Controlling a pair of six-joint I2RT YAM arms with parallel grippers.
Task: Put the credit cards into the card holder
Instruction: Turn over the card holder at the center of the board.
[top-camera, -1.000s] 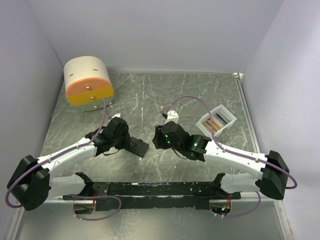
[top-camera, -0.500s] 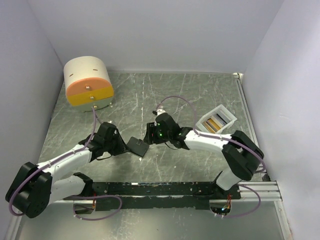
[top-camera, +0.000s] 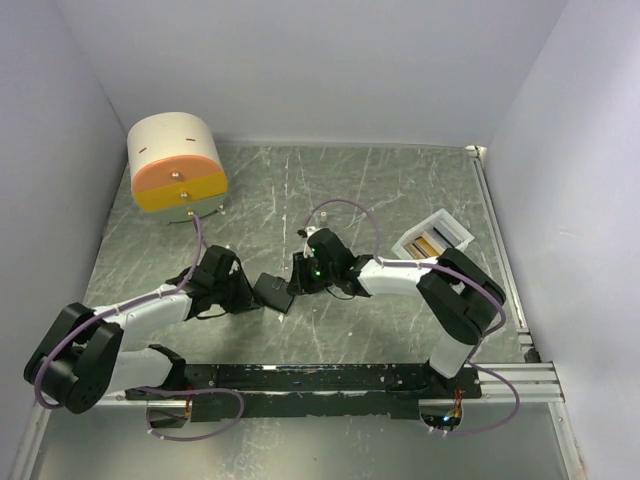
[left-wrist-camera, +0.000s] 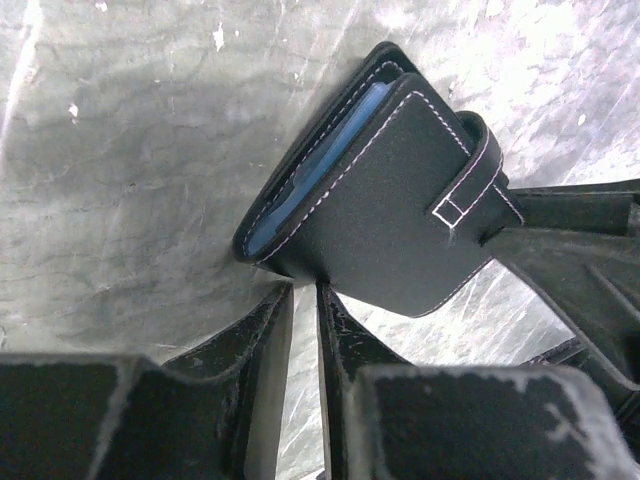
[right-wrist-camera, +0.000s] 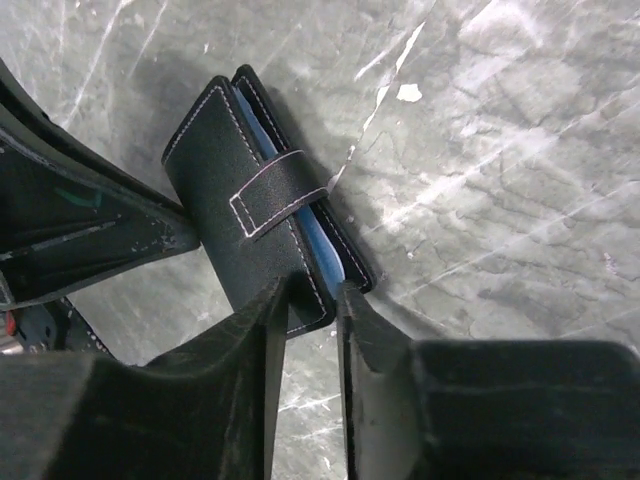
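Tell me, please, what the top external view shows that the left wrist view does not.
Only the top external view shows the round drawer box and the white tray holding the credit cards. The left wrist view shows the card holder's white stitching, its strap and the blue lining at its edge. Both show the card holder with the left end effector and right end effector at opposite sides of it.

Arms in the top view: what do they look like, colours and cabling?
Both the left arm and the right arm have white links with bulky black joints, and a purple cable loops along each. Small green lights glow near the right arm's wrist. The left claw and right claw are matt black, with flat, scuffed fingers.
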